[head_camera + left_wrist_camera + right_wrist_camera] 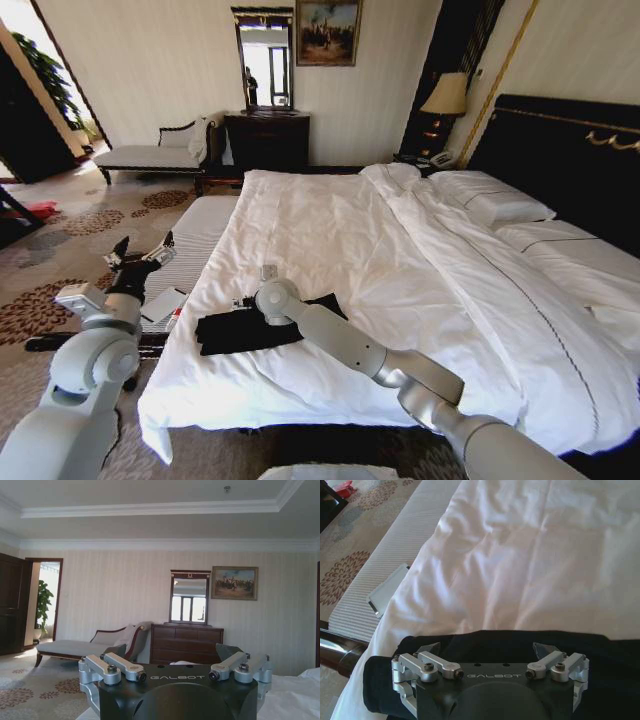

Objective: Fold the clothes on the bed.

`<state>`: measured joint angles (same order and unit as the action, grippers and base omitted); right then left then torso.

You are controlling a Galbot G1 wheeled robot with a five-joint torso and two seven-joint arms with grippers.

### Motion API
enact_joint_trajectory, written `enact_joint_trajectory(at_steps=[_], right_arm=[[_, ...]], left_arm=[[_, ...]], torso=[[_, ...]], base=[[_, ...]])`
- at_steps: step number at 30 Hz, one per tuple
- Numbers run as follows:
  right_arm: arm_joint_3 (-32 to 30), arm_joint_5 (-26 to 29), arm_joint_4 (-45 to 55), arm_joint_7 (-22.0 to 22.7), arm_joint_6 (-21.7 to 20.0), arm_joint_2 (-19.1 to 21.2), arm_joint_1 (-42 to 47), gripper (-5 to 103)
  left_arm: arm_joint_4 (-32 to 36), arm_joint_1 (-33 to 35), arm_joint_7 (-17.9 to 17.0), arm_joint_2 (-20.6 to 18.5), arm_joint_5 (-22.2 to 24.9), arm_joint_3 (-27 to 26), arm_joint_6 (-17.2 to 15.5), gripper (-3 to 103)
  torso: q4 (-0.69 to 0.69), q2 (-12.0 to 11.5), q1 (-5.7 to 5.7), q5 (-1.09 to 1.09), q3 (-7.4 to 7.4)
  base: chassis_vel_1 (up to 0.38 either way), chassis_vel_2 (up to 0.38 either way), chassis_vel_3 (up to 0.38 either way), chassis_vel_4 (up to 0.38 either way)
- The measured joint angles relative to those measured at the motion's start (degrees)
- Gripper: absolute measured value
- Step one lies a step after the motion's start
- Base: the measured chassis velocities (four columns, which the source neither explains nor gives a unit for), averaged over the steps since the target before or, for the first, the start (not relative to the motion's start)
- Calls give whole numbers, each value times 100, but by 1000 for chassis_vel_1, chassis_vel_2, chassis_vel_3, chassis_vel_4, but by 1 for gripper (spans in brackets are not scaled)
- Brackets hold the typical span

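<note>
The clothes are one black T-shirt (245,330), lying bunched in a rough rectangle near the left front edge of the bed (400,260). My right arm reaches across the white duvet to it. The right gripper (243,304) sits low over the shirt's far edge. In the right wrist view that gripper (489,649) is open, both fingers spread over the black cloth (615,670), nothing pinched between them. My left gripper (141,252) is raised beside the bed, off to the left above the bench. It is open (172,655) and faces the far wall.
A narrow white-striped bench (200,230) runs along the bed's left side, with a flat white card (387,591) on it. A dark bar (337,652) lies below the bench. A chaise (150,155), a dresser (268,140) and a lamp (446,95) stand by the far wall.
</note>
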<state>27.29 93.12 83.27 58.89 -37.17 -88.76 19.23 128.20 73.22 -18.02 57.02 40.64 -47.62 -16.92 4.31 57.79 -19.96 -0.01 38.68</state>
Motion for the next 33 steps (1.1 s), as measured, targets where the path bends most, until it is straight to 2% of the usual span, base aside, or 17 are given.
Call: enact_joint_trajectory(at_steps=[8, 12, 14, 16, 17, 20, 21, 26, 30, 33], right_arm=[[-52, 153, -98, 58, -16, -101, 273, 100], [16, 461, 223, 286, -41, 2, 398, 100], [173, 782, 636, 583, -91, 184, 471, 100], [360, 1201, 1406, 1016, -187, 563, 576, 100], [360, 1201, 1406, 1016, -187, 563, 576, 100], [298, 1394, 2159, 1300, -316, 997, 624, 100], [202, 1401, 2281, 1307, -331, 1090, 623, 100], [-218, 1266, 2467, 1080, -274, 1362, 565, 100], [-691, 354, 2202, 260, 163, 1620, 465, 100], [-813, 0, 2154, 88, 301, 1761, 555, 100]], left_arm=[[-119, -17, -22, 5, -1, 9, -24, 100], [-276, -24, -33, -10, -5, 15, -54, 100], [-426, -37, -97, -42, 30, 57, -162, 100], [-722, -109, -223, -134, 367, 145, -516, 100], [-722, -109, -223, -134, 367, 145, -516, 100], [-1054, -178, -372, -331, 887, 338, -1157, 100], [-1117, -178, -366, -373, 959, 384, -1240, 100], [-1344, -177, -280, -494, 1295, 616, -1508, 100], [-1437, -197, -603, -508, 2477, 867, -2094, 100], [-1497, -243, -747, -609, 2796, 1048, -2334, 100]], torso=[[0, 0, 0, 1, 0], [-1, 0, 0, 1, 0], [-2, 0, 0, 1, 0], [0, 1, 0, 2, -1], [0, 1, 0, 2, -1], [2, 1, 0, 2, -1], [1, 1, 0, 2, -1], [1, 1, 0, 2, -1], [-3, 0, 0, 3, 0], [0, 0, 0, 2, 0]], base=[[0, 0, 0, 0], [0, 0, 0, 0], [0, 0, 0, 0], [0, 0, 0, 0], [0, 0, 0, 0], [0, 0, 0, 0], [0, 0, 0, 0], [0, 0, 0, 0], [0, 0, 0, 0], [0, 0, 0, 0]])
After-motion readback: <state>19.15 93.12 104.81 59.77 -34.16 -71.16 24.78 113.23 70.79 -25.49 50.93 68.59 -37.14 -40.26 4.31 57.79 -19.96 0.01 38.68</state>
